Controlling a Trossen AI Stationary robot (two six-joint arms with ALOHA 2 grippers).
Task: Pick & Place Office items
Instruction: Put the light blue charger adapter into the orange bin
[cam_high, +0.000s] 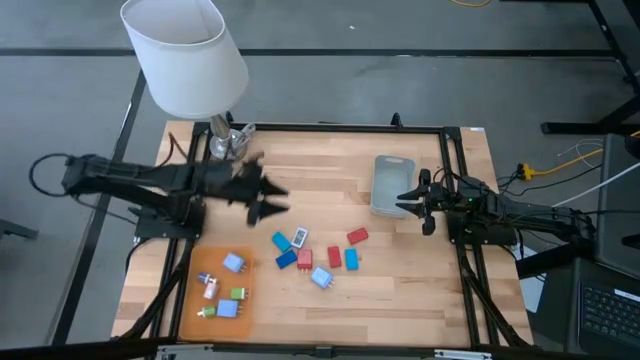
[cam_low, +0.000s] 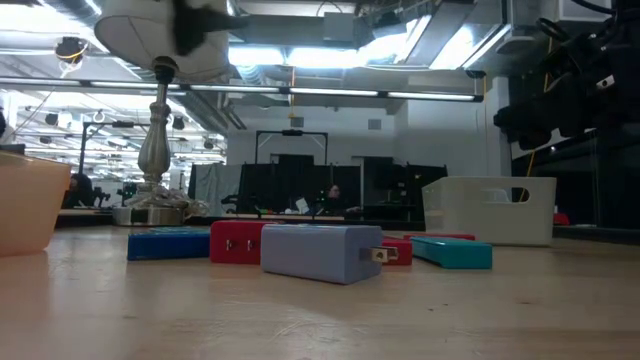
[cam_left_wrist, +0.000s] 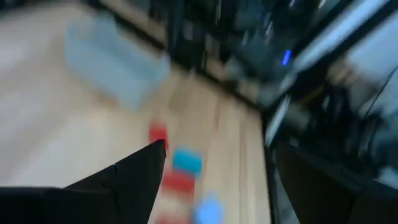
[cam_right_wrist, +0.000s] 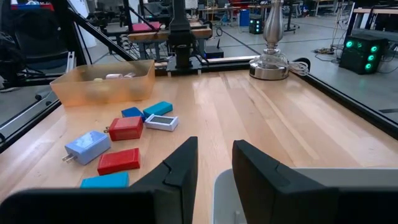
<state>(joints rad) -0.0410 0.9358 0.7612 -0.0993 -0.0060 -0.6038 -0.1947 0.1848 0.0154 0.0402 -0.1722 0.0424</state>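
The office items (cam_high: 315, 255) are small blue, light blue and red blocks lying flat mid-table; they also show in the low view (cam_low: 320, 252) and the right wrist view (cam_right_wrist: 124, 130). Several more lie in the orange tray (cam_high: 203, 268) at the near left. My left gripper (cam_high: 278, 198) hangs open above the table, left of and beyond the loose pieces. In its blurred wrist view (cam_left_wrist: 217, 168) its fingers stand wide apart. My right gripper (cam_high: 408, 200) is slightly open at the near end of the grey-blue bin (cam_high: 392, 185), whose rim (cam_right_wrist: 298, 186) shows just under its fingers.
A lamp with a white shade (cam_high: 185, 50) and a metal base (cam_high: 228, 140) stands at the table's far left corner. A black frame rail (cam_high: 320, 128) edges the table. Bare wood lies between the loose pieces and the bin, and along the near edge.
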